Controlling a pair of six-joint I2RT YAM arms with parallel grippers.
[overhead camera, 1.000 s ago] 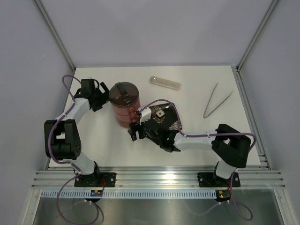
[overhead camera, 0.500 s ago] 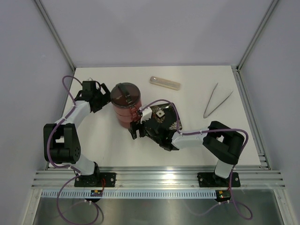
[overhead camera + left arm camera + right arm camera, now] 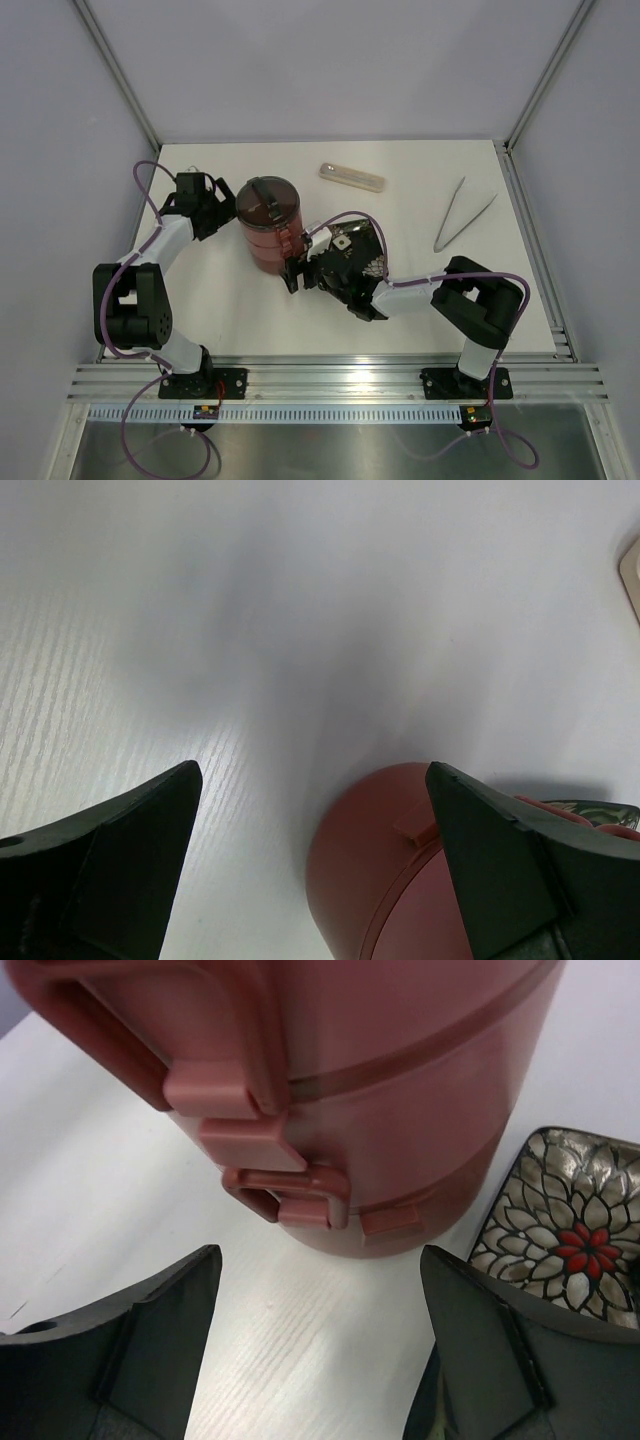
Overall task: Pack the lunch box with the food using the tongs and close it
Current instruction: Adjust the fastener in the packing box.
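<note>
Dusty-red lunch box (image 3: 267, 225) stacked upright on bench (image 3: 230, 300), silvery tongs (image 3: 450, 214) lying near-to-far, tips pointing away, left tool (image 3: 312, 770) and right tool (image 3: 320, 1252) spread wide, empty

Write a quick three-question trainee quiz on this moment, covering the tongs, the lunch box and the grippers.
1. True or false: the tongs are held in the right gripper.
2. Which lies closest to the lunch box? A the plate, B the translucent case, C the tongs.
3. Fill in: the left gripper, beside the lunch box, is ___.
Key: 1 false, they lie alone on the table; 2 A; 3 open.
</note>
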